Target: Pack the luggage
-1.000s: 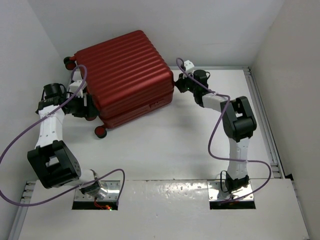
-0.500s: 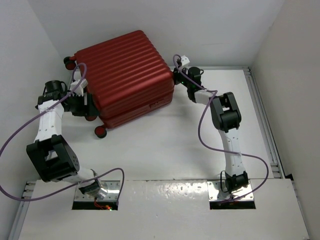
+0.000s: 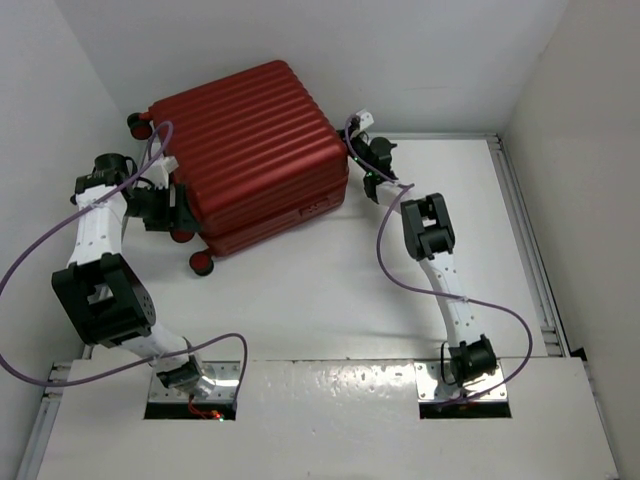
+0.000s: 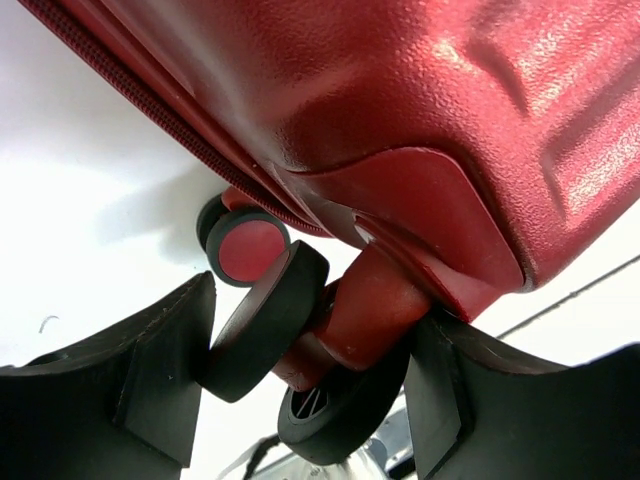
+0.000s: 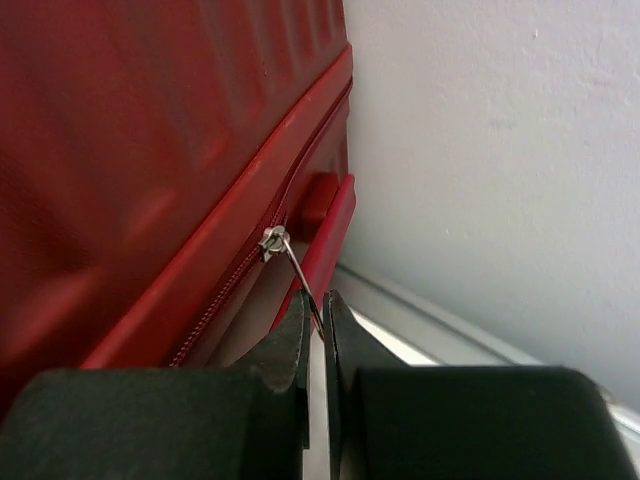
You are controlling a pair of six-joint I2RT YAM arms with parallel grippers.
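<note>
White walls are boxing in a white counter here. The right fingers are pressing fully together, pinching the thin metal zipper pull that is hanging off the slider on the red shell's seam, close to the back wall. The left fingers are standing wide apart, clamping either side of a black-tyred twin caster wheel under the shell's corner. Wider out, the luggage is lying closed, ribbed side up, at the far left of the counter, tucked into the wall corner. Both arms are reaching to it, the left at its wheel side, the right at its far right corner.
</note>
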